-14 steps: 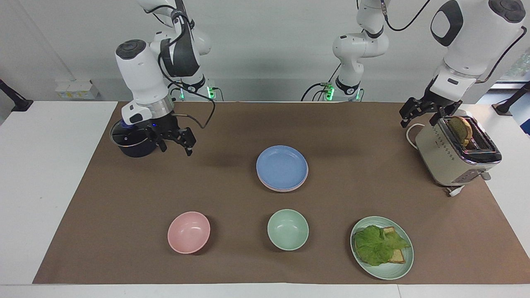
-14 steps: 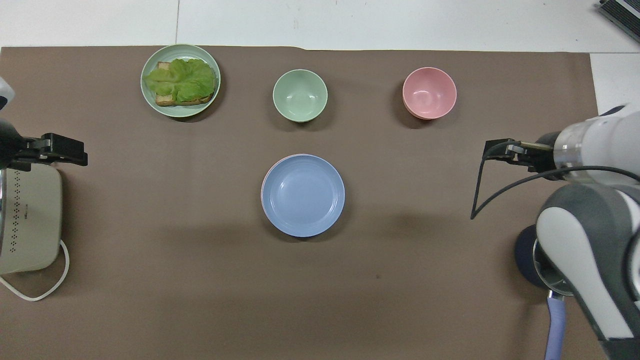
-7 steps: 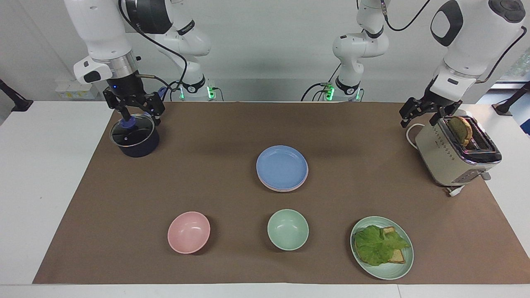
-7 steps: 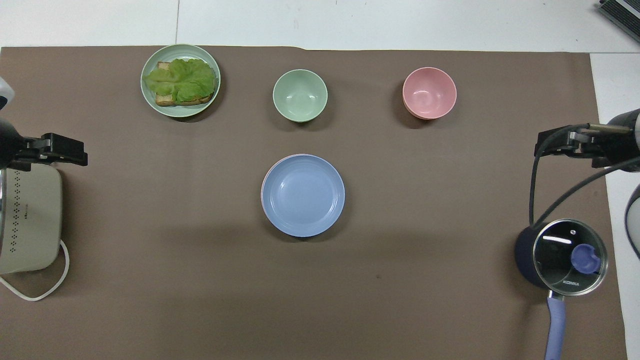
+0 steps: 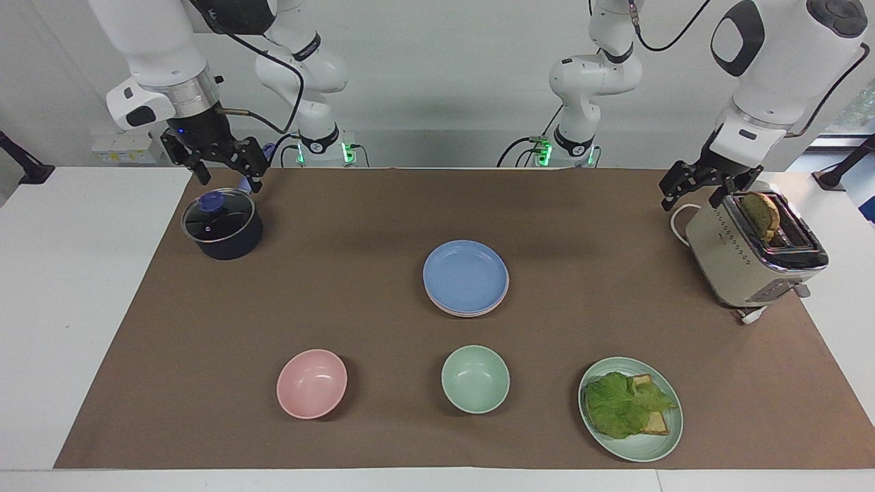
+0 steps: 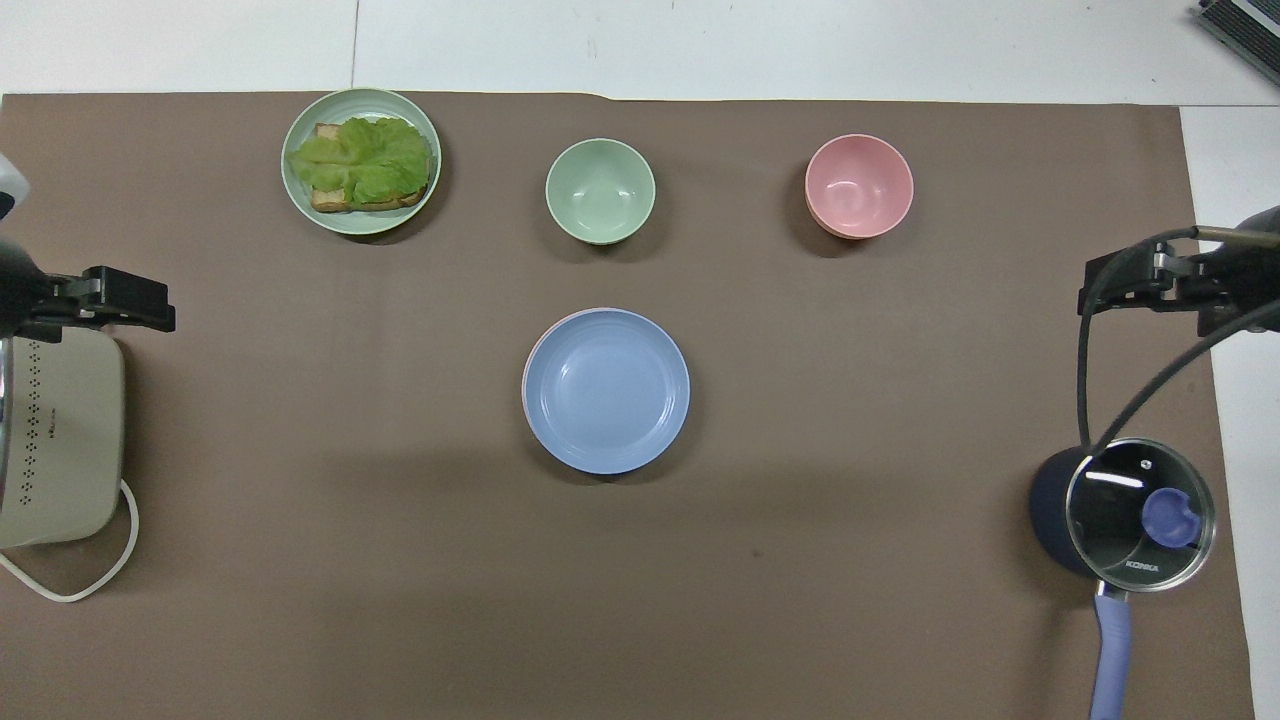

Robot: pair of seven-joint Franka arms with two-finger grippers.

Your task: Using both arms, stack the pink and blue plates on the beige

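With the blue plate topping the stack at mid-table, pink plate edge showing beneath, I park the left gripper by the toaster and the right gripper above the pot, both jaws wide and empty; best to stay clear.

One stack of plates, blue on top. Two bowls: one pink bowl, one green bowl. One green plate, one pot, one toaster.
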